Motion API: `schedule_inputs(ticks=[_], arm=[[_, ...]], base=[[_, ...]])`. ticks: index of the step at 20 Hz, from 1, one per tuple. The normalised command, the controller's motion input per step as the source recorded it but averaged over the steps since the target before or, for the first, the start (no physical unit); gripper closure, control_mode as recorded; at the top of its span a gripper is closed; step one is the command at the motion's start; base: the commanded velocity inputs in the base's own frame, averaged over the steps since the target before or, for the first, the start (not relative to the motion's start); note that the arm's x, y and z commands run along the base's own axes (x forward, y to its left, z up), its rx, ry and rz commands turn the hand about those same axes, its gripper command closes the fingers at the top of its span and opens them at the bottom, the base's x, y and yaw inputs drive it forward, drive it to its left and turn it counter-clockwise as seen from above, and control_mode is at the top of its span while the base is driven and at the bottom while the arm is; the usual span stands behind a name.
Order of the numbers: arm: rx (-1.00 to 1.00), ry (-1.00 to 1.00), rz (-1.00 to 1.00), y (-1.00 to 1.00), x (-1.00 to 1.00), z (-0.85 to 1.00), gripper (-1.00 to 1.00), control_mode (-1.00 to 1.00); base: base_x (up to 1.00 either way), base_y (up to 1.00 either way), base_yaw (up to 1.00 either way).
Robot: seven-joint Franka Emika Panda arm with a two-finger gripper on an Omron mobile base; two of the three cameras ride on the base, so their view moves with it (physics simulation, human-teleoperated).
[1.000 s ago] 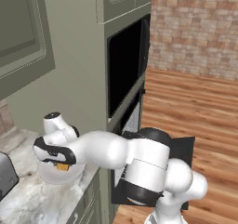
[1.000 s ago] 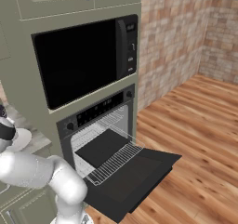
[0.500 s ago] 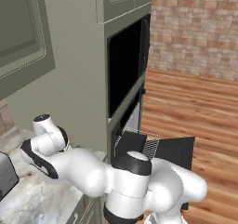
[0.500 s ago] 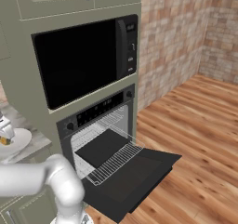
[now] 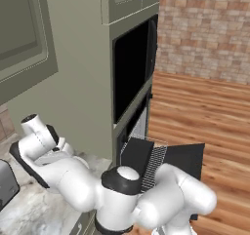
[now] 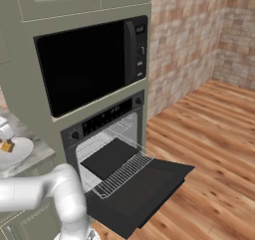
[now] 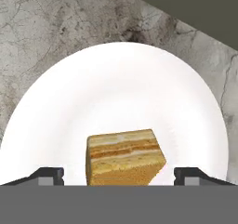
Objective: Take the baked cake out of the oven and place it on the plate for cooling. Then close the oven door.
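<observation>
The baked cake (image 7: 125, 157), a small golden-brown layered block, rests on the white plate (image 7: 116, 88) on the marble counter. My gripper (image 7: 119, 175) hangs just over it, open, with one fingertip on each side of the cake and a gap to both. From the right base view the plate (image 6: 17, 153) and cake (image 6: 7, 145) sit at the far left. The black oven (image 6: 107, 117) has its oven door (image 6: 149, 184) folded down, and the wire rack (image 6: 124, 170) is pulled out over it. In the left base view my arm bends over the counter and hides the plate.
A black microwave-like cavity (image 6: 89, 62) sits above the oven. A silver toaster (image 5: 7, 184) stands at the left edge of the counter. The open oven door (image 5: 178, 156) juts over the wooden floor (image 6: 214, 134). A brick wall (image 5: 205, 29) is at the back.
The fingers have spread apart and let go of the cake, which now lies on the plate. The arm has swung further left over the counter.
</observation>
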Motion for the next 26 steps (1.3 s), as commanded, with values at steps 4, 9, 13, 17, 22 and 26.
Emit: schedule_inputs(ticks=[4,9,13,17,22,26], arm=[[-0.05,0.00,0.00,-0.26,-0.20,0.63,-1.00,-1.00],[0.00,0.01,-0.06,-0.50,-0.63,0.71,-1.00,-1.00],[0.00,0.00,-0.10,-0.84,-0.78,0.40,-1.00,-1.00],[0.00,-0.09,-0.01,-1.00,-0.71,0.20,-1.00,-1.00],[0.01,-0.17,0.00,-0.75,-0.74,0.74,-1.00,-1.00],[0.07,-0.14,0.00,-0.75,-0.54,0.94,-1.00,-1.00]], base=[[0.00,0.00,0.00],[0.00,0.00,0.00],[0.00,0.00,0.00],[0.00,0.00,0.00],[0.00,0.00,0.00],[0.00,0.00,0.00]])
